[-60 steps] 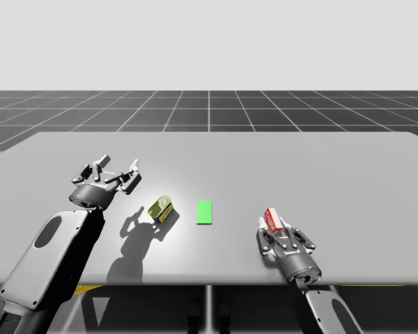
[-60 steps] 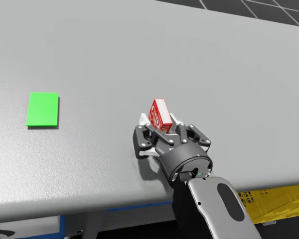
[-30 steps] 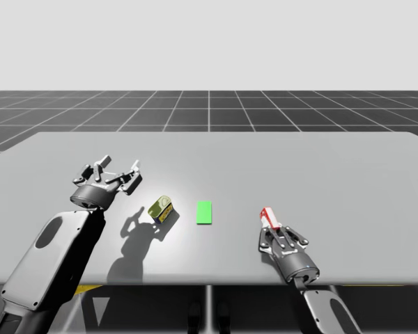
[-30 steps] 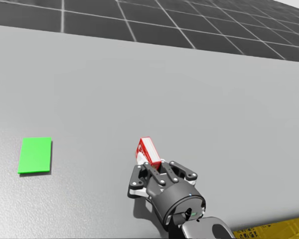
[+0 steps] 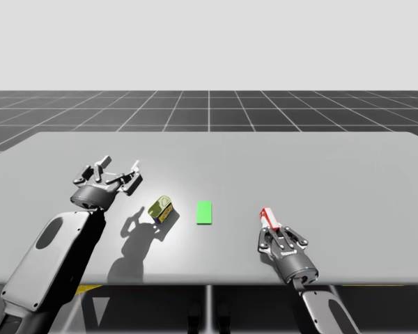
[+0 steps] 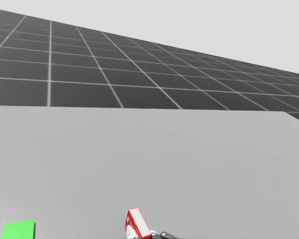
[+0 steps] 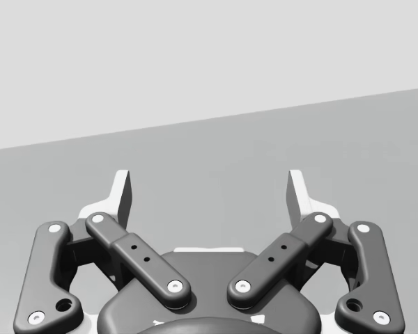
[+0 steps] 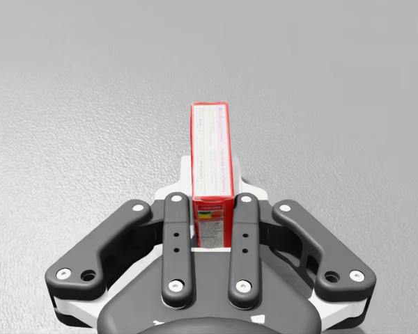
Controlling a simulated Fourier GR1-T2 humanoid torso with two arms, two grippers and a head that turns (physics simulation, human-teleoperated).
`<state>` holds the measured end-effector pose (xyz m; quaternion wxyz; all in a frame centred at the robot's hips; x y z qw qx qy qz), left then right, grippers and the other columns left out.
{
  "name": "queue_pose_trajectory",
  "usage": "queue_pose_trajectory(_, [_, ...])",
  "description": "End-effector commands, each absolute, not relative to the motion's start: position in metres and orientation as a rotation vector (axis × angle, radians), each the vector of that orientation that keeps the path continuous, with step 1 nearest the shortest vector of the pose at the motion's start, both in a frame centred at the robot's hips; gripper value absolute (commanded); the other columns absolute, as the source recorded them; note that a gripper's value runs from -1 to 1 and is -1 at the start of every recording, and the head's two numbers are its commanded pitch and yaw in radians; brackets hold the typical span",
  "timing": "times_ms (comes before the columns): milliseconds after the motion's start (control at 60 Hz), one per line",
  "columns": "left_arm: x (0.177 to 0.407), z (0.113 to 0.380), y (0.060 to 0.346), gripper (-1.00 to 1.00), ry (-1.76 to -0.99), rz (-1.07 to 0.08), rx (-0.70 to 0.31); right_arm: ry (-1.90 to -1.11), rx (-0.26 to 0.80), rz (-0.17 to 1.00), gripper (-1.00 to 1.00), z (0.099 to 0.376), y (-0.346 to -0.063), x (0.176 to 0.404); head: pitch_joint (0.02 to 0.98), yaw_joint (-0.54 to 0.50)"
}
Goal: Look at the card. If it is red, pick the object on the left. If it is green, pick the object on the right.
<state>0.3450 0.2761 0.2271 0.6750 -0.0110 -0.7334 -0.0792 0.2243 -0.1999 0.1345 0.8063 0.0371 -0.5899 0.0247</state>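
The red box [image 8: 212, 153], right of the green card [image 5: 205, 212], is clamped by the narrowed right end effector [image 8: 212, 182]. The left end effector [image 7: 209, 193], left of the card, is spread wide and empty. Gripped only at one end, the box could be pivoted loose if lifted abruptly.

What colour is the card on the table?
The card is plain green, no pattern. It shows best in the high view.

High view overlooks the whole table [image 5: 334, 160]; head view faces its far edge, sharing card [image 6: 17, 230] and box [image 6: 138, 224] low in frame; wrist views sit close behind left gripper [image 7: 210, 191] and right gripper [image 8: 212, 186].
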Motion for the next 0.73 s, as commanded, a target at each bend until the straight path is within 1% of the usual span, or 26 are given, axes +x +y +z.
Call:
queue_pose_trajectory(17, [0.344,0.226,0.276,-1.00,-1.649,-0.176,-0.025,-1.272,0.014,0.006,1.00,0.136,-0.210,0.225,0.491,-0.40])
queue_pose_trajectory(200, [0.343,0.226,0.276,-1.00,-1.652,-0.173,-0.026,-1.355,0.014,0.001,1.00,0.168,-0.216,0.231,0.497,-0.41])
queue_pose_trajectory(283, [0.343,0.226,0.276,-1.00,-1.653,-0.172,-0.026,-1.405,0.002,-0.006,1.00,0.184,-0.219,0.235,0.497,-0.41])
queue_pose_trajectory(300, [0.343,0.227,0.276,-1.00,-1.654,-0.171,-0.027,-1.427,-0.001,-0.010,1.00,0.193,-0.221,0.237,0.495,-0.41])
queue_pose_trajectory(367, [0.343,0.227,0.276,-1.00,-1.653,-0.171,-0.026,-1.461,-0.007,-0.011,1.00,0.206,-0.222,0.240,0.493,-0.41])
queue_pose_trajectory(433, [0.343,0.227,0.276,-1.00,-1.653,-0.171,-0.026,-1.518,-0.018,-0.013,1.00,0.230,-0.225,0.245,0.489,-0.41])
queue_pose_trajectory(467, [0.343,0.227,0.276,-1.00,-1.653,-0.171,-0.026,-1.527,-0.020,-0.011,1.00,0.233,-0.225,0.245,0.489,-0.41])
queue_pose_trajectory(500, [0.343,0.227,0.276,-1.00,-1.653,-0.171,-0.026,-1.551,-0.025,-0.009,1.00,0.243,-0.226,0.247,0.489,-0.41])
queue_pose_trajectory(517, [0.343,0.227,0.276,-1.00,-1.653,-0.171,-0.026,-1.575,-0.030,-0.008,1.00,0.253,-0.227,0.248,0.489,-0.41])
queue_pose_trajectory(667, [0.342,0.228,0.276,-1.00,-1.656,-0.165,-0.026,-1.670,-0.035,-0.009,1.00,0.289,-0.226,0.248,0.487,-0.41])
queue_pose_trajectory(683, [0.342,0.228,0.277,-1.00,-1.657,-0.165,-0.025,-1.699,-0.038,-0.010,1.00,0.297,-0.225,0.246,0.487,-0.41])
queue_pose_trajectory(733, [0.342,0.228,0.277,-1.00,-1.658,-0.165,-0.025,-1.733,-0.042,-0.010,1.00,0.306,-0.224,0.244,0.486,-0.41])
